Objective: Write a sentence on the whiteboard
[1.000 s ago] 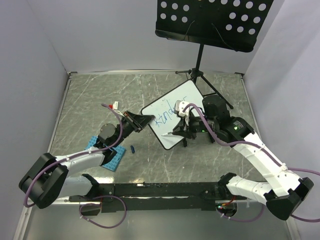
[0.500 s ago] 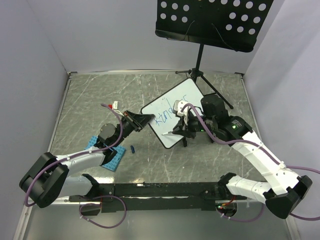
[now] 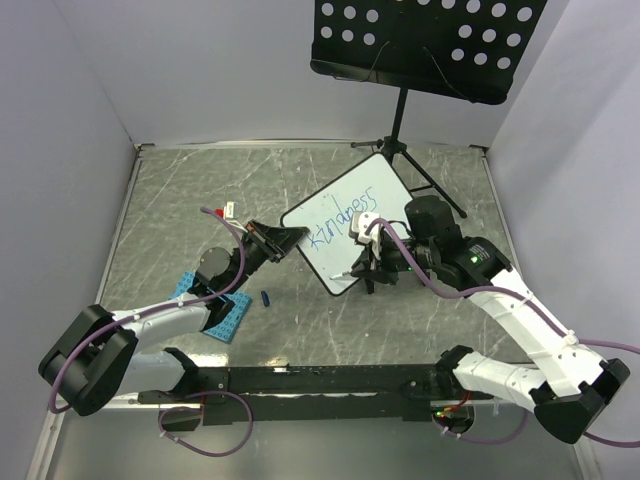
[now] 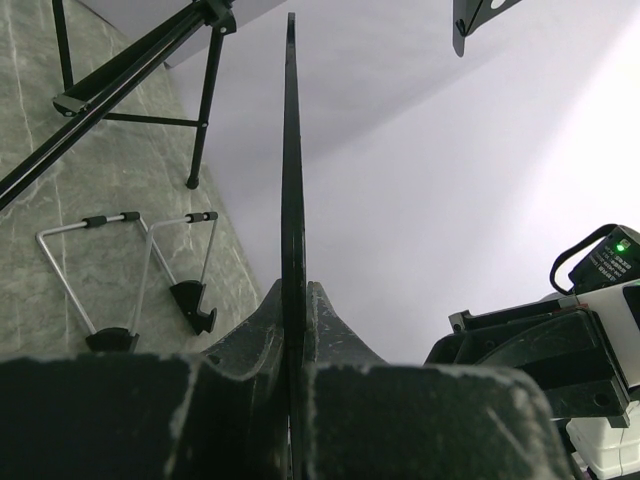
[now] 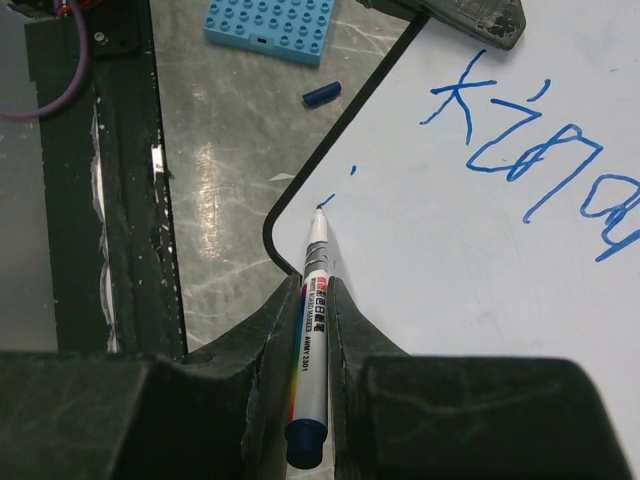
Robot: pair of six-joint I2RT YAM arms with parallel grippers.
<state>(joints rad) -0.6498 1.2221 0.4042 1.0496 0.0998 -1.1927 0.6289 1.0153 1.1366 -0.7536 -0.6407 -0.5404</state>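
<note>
The whiteboard [image 3: 325, 258] stands tilted up off the table. My left gripper [image 3: 288, 240] is shut on its left edge, and the left wrist view shows that dark rim [image 4: 291, 150] edge-on between the closed fingers. The sentence [image 3: 343, 218] is one blue line reading "Kindness"; its start [image 5: 520, 140] shows in the right wrist view. My right gripper [image 3: 361, 270] is shut on a white marker [image 5: 312, 340]. The marker's tip touches the whiteboard [image 5: 480, 290] near its lower rounded corner, beside a tiny blue tick.
A blue studded plate [image 3: 222, 305] and a small blue cap [image 3: 266, 297] lie left of the board. The black perforated music-stand tray [image 3: 425, 45] rises at the back, and its tripod legs [image 3: 420, 175] spread behind the board. Grey walls enclose the table.
My right gripper has moved the marker only slightly near the board's lower corner, and "Kindness" now shows whole. The left gripper and the board have stayed put.
</note>
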